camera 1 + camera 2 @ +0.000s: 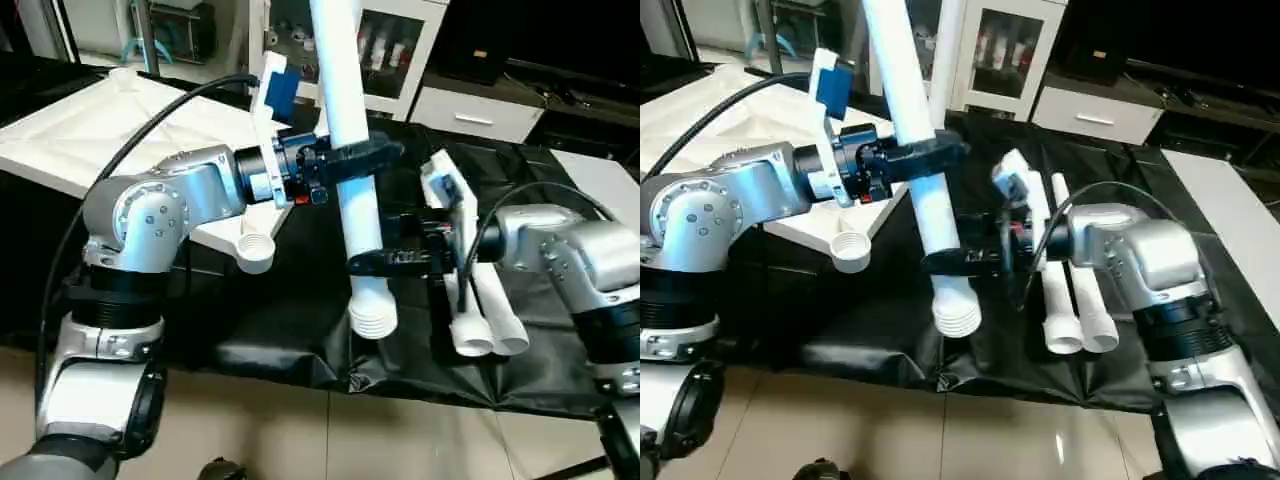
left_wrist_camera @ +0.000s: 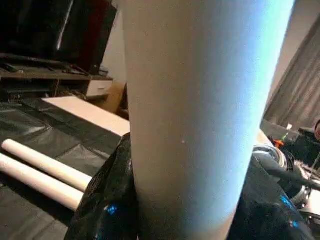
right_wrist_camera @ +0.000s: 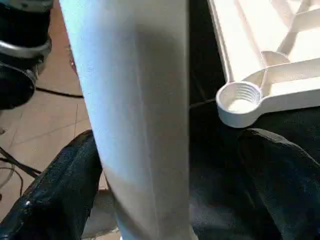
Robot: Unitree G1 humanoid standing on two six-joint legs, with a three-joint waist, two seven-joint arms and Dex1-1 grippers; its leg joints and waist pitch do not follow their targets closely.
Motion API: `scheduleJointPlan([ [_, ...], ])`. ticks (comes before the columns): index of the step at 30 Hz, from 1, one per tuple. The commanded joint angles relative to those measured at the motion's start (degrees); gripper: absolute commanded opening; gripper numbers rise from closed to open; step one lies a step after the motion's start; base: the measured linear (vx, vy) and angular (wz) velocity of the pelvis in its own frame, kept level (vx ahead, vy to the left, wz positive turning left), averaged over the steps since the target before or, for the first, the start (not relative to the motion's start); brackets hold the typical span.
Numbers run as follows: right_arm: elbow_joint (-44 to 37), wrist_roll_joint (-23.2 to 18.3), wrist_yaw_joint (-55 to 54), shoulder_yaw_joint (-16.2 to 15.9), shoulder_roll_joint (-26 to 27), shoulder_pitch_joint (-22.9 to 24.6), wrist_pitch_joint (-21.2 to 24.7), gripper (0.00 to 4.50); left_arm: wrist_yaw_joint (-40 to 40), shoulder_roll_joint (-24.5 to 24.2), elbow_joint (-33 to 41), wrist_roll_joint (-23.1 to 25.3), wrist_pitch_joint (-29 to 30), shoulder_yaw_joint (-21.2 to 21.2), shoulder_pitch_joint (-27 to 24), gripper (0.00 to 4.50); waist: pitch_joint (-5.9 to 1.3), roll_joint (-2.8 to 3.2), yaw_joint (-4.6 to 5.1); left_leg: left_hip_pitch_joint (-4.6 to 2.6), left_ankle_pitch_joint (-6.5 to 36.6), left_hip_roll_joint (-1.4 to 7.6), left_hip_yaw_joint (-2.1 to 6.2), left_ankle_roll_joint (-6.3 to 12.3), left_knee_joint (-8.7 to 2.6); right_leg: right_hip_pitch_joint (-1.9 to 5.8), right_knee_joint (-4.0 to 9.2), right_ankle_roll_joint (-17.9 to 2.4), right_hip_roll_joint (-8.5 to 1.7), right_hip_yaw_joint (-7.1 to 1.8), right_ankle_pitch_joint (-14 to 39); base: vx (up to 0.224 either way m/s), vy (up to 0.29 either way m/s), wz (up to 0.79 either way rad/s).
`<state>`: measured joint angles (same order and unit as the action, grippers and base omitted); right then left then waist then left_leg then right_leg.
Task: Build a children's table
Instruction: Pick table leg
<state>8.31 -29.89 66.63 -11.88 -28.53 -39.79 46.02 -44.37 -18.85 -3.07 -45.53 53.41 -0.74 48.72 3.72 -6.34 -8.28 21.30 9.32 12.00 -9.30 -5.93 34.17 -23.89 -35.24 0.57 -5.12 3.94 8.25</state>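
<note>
**Midway Through: Robot Lifts a Leg Toward the Tabletop**

Now held nearly upright, one white tubular leg [image 1: 352,150] is clamped in the left gripper [image 1: 362,156], its threaded end [image 1: 373,318] hanging just beside the tabletop [image 1: 100,130]. The right gripper [image 1: 395,261] straddles the leg lower down with its black fingers [image 3: 55,195] spread apart, one touching, the other clear of the tube, apparently after passing it across. The one-handed hold seems meant to let the right gripper take a new grip on the leg. Two more legs [image 1: 485,320] lie side by side beyond the raised leg from the tabletop, on the black-covered worktable [image 1: 290,330]. A glass-fronted cabinet [image 1: 390,50] stands behind; tiled floor [image 1: 300,430] lies below.
</note>
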Motion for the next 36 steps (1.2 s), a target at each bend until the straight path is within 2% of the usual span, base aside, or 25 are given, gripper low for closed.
scheduleJointPlan([
  [1,-1.12,0.60,-0.35,0.09,-0.45,0.35,-0.74,4.50,-1.06,-0.05,1.68,0.17,-0.41,-0.86,1.22,1.75,-4.49,1.11,-0.04,-0.70,15.20,0.73,-0.19,-4.06,-4.05,3.08,3.62,-9.15,-2.42,-1.75,16.62,0.000,0.000,0.00],
  [3,-1.28,0.42,0.01,-0.17,-0.48,0.53,-0.78,4.50,-1.28,-0.11,1.73,0.28,-0.45,-0.92,1.19,1.75,-4.47,1.18,-0.09,-0.71,15.19,0.74,-0.20,-4.06,-4.07,3.08,3.56,-9.37,-2.41,-1.75,16.20,0.000,0.000,0.00],
  [5,-1.72,0.18,1.36,-0.93,-0.79,1.04,-0.46,4.16,-2.08,-0.35,1.98,0.49,-0.69,-1.16,1.13,1.75,-4.45,1.09,-0.13,-0.68,15.18,0.70,-0.22,-3.95,-4.06,3.14,3.55,-9.41,-2.42,-1.75,16.20,0.000,0.000,0.00],
  [11,-2.47,0.85,2.89,-2.28,-1.37,2.24,-0.43,3.72,-3.39,-0.71,2.28,0.86,-1.01,-1.42,1.13,1.75,-4.43,1.10,-0.10,-0.63,15.33,0.74,-0.17,-3.87,-4.10,3.16,3.59,-9.26,-2.48,-1.76,16.65,0.000,0.000,0.00],
  [13,-2.91,1.15,3.39,-2.96,-1.62,2.74,-0.52,3.45,-3.92,-0.79,2.69,0.86,-0.95,-1.72,1.02,1.75,-4.38,1.11,-0.16,-0.70,15.53,0.74,-0.20,-3.92,-4.09,3.10,3.63,-9.23,-2.47,-1.78,16.98,0.000,0.000,0.00],
  [21,-2.87,1.37,3.14,-3.12,-1.21,2.87,-0.66,2.79,-4.96,-0.81,3.36,0.96,-0.91,-2.36,0.84,1.75,-4.40,1.27,-0.13,-0.73,15.79,0.74,-0.16,-3.96,-4.09,3.09,3.56,-9.54,-2.41,-1.78,16.45,0.000,0.000,0.00],
  [22,-2.91,1.39,3.19,-3.26,-1.21,2.94,-0.60,2.70,-4.99,-0.70,3.37,1.04,-0.94,-2.40,0.81,1.75,-4.40,1.15,-0.11,-0.70,15.82,0.74,-0.17,-3.95,-4.08,3.11,3.55,-9.52,-2.41,-1.78,16.49,0.000,0.000,0.00],
  [23,-3.03,1.41,3.33,-3.47,-1.24,3.09,-0.47,2.48,-5.01,-0.60,3.37,1.11,-0.96,-2.43,0.78,1.75,-4.41,1.22,-0.14,-0.70,15.73,0.75,-0.15,-3.96,-4.09,3.13,3.54,-9.60,-2.45,-1.79,16.41,0.000,0.000,0.00],
  [30,-3.88,1.59,4.09,-4.58,-1.80,3.95,-0.28,2.02,-5.26,-0.64,3.28,1.23,-0.96,-2.44,0.78,1.75,-4.44,1.16,-0.20,-0.65,15.40,0.71,-0.18,-3.83,-4.06,3.18,3.51,-9.65,-2.43,-1.78,16.17,0.000,0.000,0.00],
  [36,-4.31,1.82,4.42,-4.88,-2.09,4.34,-0.39,1.92,-5.48,-0.67,3.11,1.51,-1.14,-2.45,0.80,1.75,-4.43,1.21,-0.20,-0.74,16.05,0.76,-0.13,-3.88,-4.05,3.07,3.64,-9.28,-2.47,-1.78,17.34,0.000,0.000,0.00],
])
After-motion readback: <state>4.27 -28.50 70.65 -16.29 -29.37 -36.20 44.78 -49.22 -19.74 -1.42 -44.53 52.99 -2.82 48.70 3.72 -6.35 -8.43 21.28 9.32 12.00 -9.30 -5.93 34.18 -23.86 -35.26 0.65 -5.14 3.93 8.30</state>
